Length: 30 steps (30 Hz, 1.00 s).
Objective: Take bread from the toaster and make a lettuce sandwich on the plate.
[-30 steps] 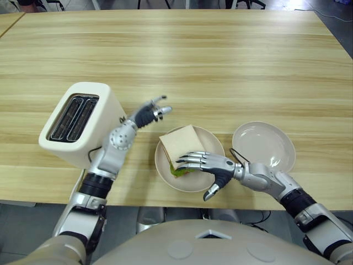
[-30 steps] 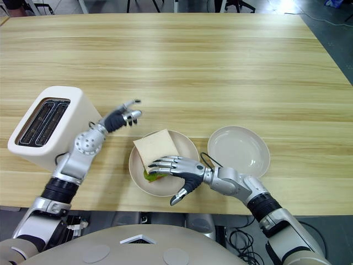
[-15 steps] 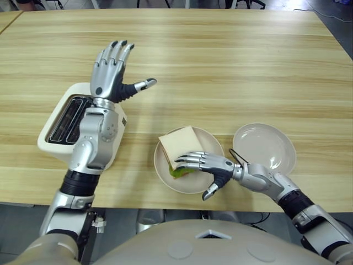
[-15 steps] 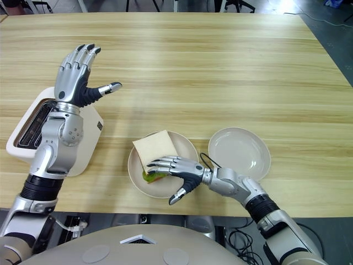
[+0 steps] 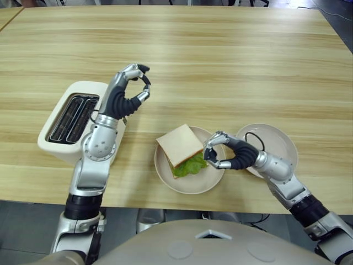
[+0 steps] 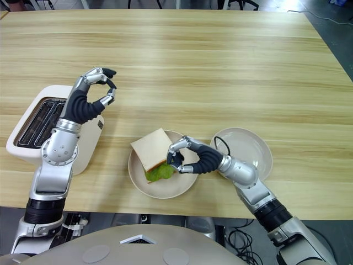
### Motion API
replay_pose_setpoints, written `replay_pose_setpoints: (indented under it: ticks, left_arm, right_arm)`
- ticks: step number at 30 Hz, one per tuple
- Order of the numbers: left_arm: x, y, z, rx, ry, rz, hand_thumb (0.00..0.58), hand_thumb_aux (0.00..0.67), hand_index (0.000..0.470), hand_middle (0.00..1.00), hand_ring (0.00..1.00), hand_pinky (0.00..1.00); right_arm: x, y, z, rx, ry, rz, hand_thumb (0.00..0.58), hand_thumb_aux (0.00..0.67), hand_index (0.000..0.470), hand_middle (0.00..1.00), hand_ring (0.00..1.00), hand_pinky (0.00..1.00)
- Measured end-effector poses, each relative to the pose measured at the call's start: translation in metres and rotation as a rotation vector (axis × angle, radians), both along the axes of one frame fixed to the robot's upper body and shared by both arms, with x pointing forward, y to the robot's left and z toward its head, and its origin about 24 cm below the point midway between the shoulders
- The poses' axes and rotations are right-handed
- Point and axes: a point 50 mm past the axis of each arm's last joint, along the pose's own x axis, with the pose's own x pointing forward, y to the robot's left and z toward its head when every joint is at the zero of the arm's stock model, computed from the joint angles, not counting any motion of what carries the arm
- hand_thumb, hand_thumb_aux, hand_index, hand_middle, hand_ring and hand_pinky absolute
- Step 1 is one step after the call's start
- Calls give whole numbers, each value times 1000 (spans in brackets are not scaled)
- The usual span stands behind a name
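Pale wooden surface (image 5: 220, 55) carries the plate (image 5: 193, 183), where a bread slice (image 5: 179, 144) rests on lettuce (image 5: 190, 164). Right hand (image 5: 229, 156) sits at the plate's right side beside the slice's edge; it grips nothing. Left hand (image 5: 128, 91) hangs clenched on nothing, left of the plate, above the toaster (image 5: 58, 138). Bread looks light and soft and probably dents easily; the lettuce looks limp and slippery. Best held gently by the crust edges.

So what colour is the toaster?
The toaster is cream with dark slots, clearest in the left eye view.
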Motion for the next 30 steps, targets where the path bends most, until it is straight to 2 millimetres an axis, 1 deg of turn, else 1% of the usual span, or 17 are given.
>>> replay_pose_setpoints:
  ticks: [3,5,6,8,10,13,15,17,21,25,28,30]
  left_arm:
    - [-12,1,3,-42,30,-66,580,670,460,1000,1000,1000]
    - [-24,-2,2,-74,82,-171,580,670,460,1000,1000,1000]
    - [-32,-4,0,-68,133,-250,580,670,460,1000,1000,1000]
    - [-52,-6,-12,-64,290,-430,580,670,460,1000,1000,1000]
    - [-66,-7,-27,-77,436,-549,580,670,460,1000,1000,1000]
    - [-88,-10,-48,-73,640,-698,580,670,460,1000,1000,1000]
    - [-104,-15,-66,-27,788,-788,580,670,460,1000,1000,1000]
    - [-114,-15,-80,11,890,-819,580,670,460,1000,1000,1000]
    - [-120,-14,-93,75,983,-852,580,670,460,1000,1000,1000]
    - [-119,-14,-106,164,1032,-849,580,670,460,1000,1000,1000]
    - [-121,-16,-115,206,1066,-850,580,670,460,1000,1000,1000]
    - [-115,-15,-124,283,1061,-807,580,670,460,1000,1000,1000]
  right_arm:
    - [-1,-9,6,81,83,-5,580,670,460,1000,1000,1000]
    - [-4,-13,6,133,183,31,580,670,460,1000,1000,1000]
    - [-8,-17,4,149,251,70,580,670,460,1000,1000,1000]
    - [-19,-25,-7,132,403,153,580,670,460,1000,1000,1000]
    - [-27,-29,-17,112,504,211,580,670,460,1000,1000,1000]
    - [-36,-32,-30,0,578,293,580,670,460,1000,1000,1000]
    - [-44,-36,-45,-157,614,322,580,670,460,1000,1000,1000]
    - [-51,-39,-57,-264,642,342,580,670,460,1000,1000,1000]
    - [-58,-39,-68,-404,648,384,580,670,460,1000,1000,1000]
    - [-61,-38,-76,-519,624,390,580,670,460,1000,1000,1000]
    - [-63,-41,-85,-630,600,384,580,670,460,1000,1000,1000]
    - [-60,-43,-92,-717,552,343,580,670,460,1000,1000,1000]
